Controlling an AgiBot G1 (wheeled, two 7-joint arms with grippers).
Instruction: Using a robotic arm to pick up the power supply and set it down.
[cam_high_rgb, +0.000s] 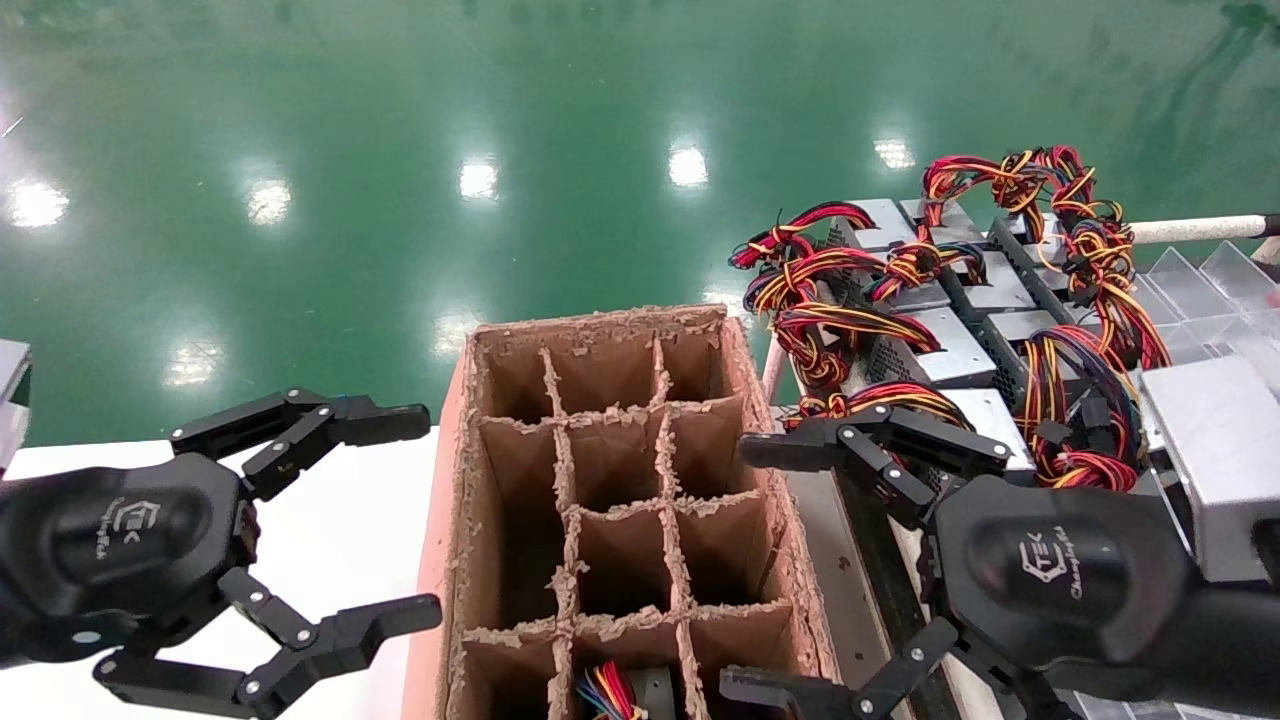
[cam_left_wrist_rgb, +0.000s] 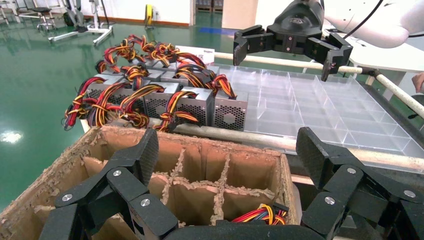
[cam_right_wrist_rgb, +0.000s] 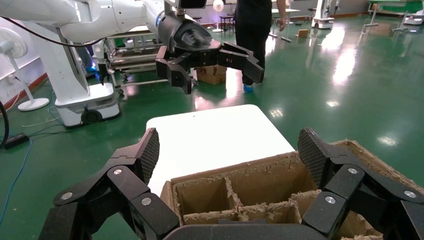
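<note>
Several silver power supplies (cam_high_rgb: 940, 350) with red, yellow and black wire bundles lie packed in rows on a rack at the right; the left wrist view shows their vent faces (cam_left_wrist_rgb: 195, 102). Another wire bundle (cam_high_rgb: 610, 690) pokes from a near cell of the divided cardboard box (cam_high_rgb: 455, 480) in the middle. My left gripper (cam_high_rgb: 410, 515) hovers open over the white table, left of the box. To the right of the box my right gripper (cam_high_rgb: 750, 570) stands open beside the rack's near end. Neither holds anything.
A white table (cam_right_wrist_rgb: 215, 135) lies left of the box. Clear plastic divider trays (cam_left_wrist_rgb: 320, 105) sit beyond the power supplies. A metal rail (cam_left_wrist_rgb: 280, 140) runs between box and rack. A person (cam_right_wrist_rgb: 257, 30) stands far off on the green floor.
</note>
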